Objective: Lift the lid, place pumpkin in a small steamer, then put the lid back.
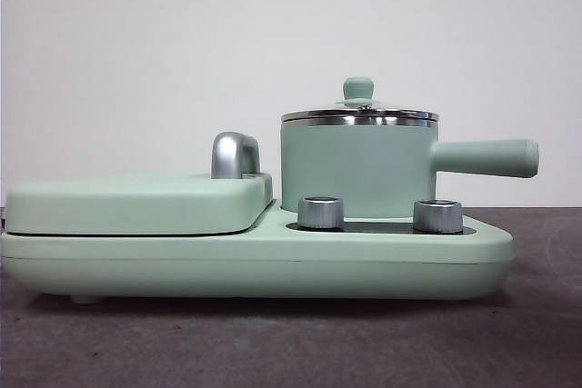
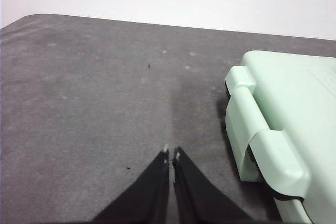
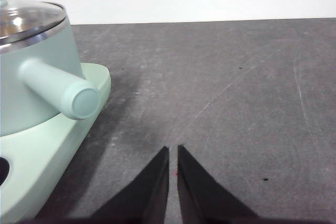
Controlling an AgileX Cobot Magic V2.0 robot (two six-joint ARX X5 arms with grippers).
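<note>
On the right half of the mint-green cooker base (image 1: 255, 256), the steamer (image 1: 355, 168) is standing, a mint pot with a chrome rim, its straight handle (image 1: 486, 158) pointing right; the lid (image 1: 359, 111), clear glass with a small mint knob, is sitting closed on it; a flat cover (image 1: 136, 202) with a chrome handle is lying on the left half. The left gripper (image 2: 171, 154) is hovering over grey table (image 2: 94, 103) beside the base, jaws pressed together; the right gripper (image 3: 173, 150) is hanging near the pot's handle, jaws likewise together.
</note>
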